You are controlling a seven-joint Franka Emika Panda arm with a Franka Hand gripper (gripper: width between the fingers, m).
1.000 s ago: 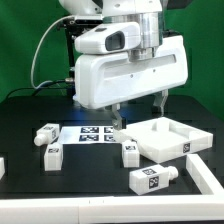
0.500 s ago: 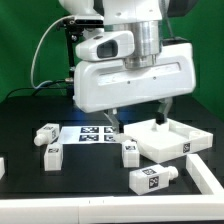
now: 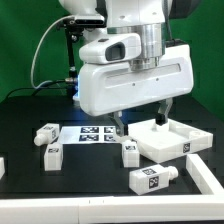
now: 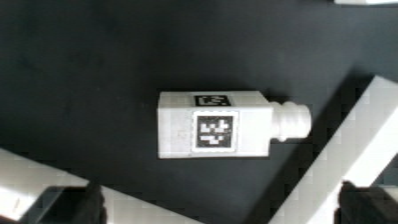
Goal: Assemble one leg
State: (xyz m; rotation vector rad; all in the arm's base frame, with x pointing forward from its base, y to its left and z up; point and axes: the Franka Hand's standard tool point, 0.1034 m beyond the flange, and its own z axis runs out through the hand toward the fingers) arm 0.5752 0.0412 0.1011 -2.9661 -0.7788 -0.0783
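The white two-finger gripper [image 3: 141,118] hangs above the black table [image 3: 22,115]. Its dark fingers [image 3: 120,121] are spread wide apart, with nothing between them. Below lies the small white plastic rectangular leg [image 3: 130,152], just beside the large white square tray-like panel [image 3: 165,140]. The wrist view shows this leg [image 4: 217,125] on its side — tagged face up, round peg at one end. Other similar white posts [image 3: 52,154] lie nearby, beside the thin white marker board [image 3: 92,133].

The end effector [image 3: 142,120] has sunk closer to the tabletop [image 3: 22,118] and drifted slightly toward the exterior view's right, bringing its fingertips nearer the leg [image 3: 129,152] below.
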